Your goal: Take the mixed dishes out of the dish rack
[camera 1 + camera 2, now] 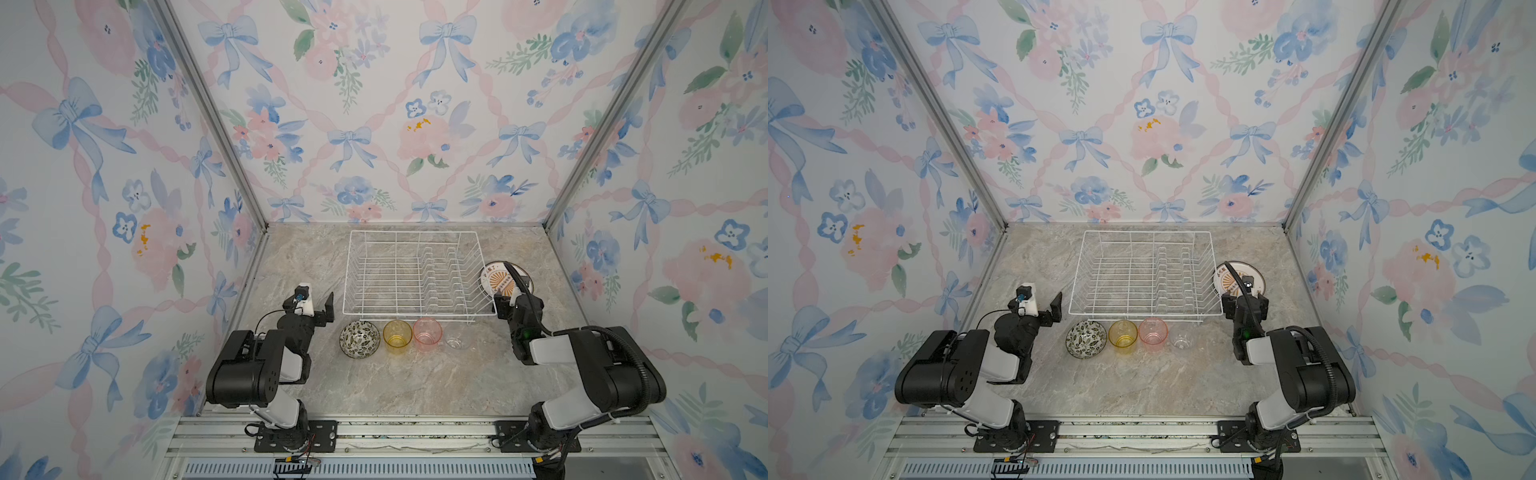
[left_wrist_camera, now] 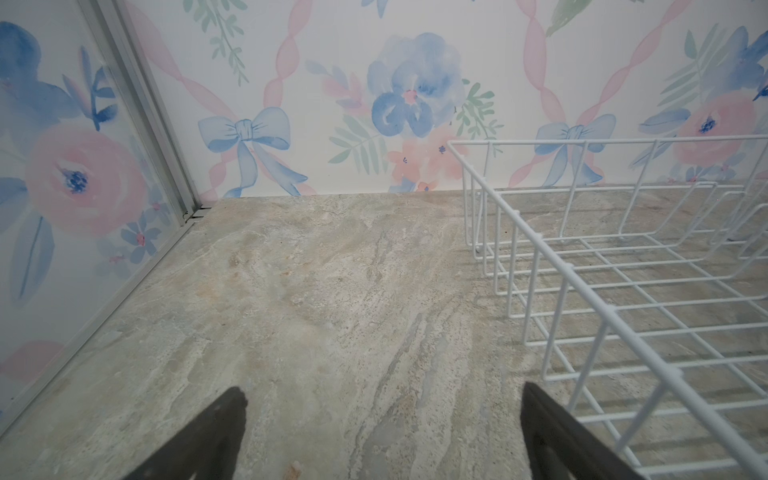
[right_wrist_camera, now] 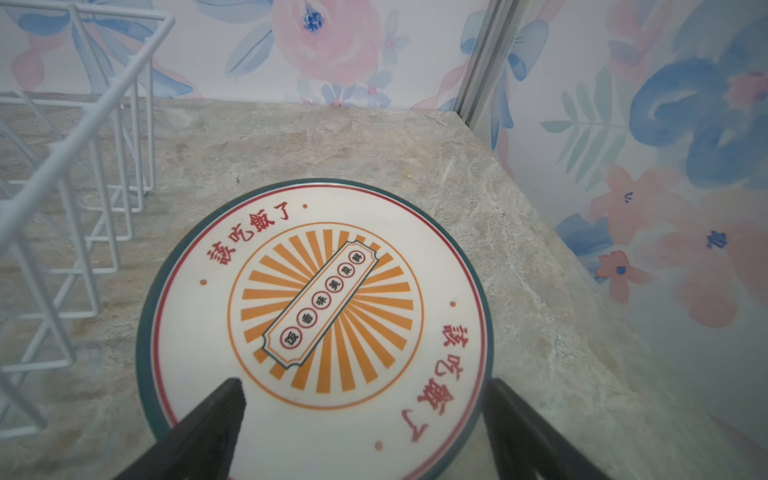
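Observation:
The white wire dish rack [image 1: 411, 232] [image 1: 1142, 232] stands empty mid-table; its corner also shows in the wrist views [image 2: 582, 299] [image 3: 83, 108]. A white plate with an orange sunburst [image 1: 496, 278] [image 1: 1231, 278] [image 3: 320, 299] lies flat just right of it. In front of the rack sit a leafy bowl [image 1: 360, 338] [image 1: 1086, 338], a yellow tumbler [image 1: 397, 334] [image 1: 1123, 336], a pink tumbler [image 1: 427, 332] [image 1: 1153, 332] and a clear tumbler [image 1: 459, 341] [image 1: 1181, 340]. My right gripper [image 1: 515, 297] [image 1: 1245, 297] [image 3: 365, 386] is open over the plate's near edge. My left gripper [image 1: 318, 305] [image 1: 1048, 307] [image 2: 382, 399] is open and empty, left of the rack.
Floral walls with aluminium corner posts [image 1: 249, 191] close in the marble tabletop [image 1: 415, 382] on three sides. The right wall is to the right of the plate. An aluminium rail [image 1: 415, 436] runs along the front, carrying both arm bases.

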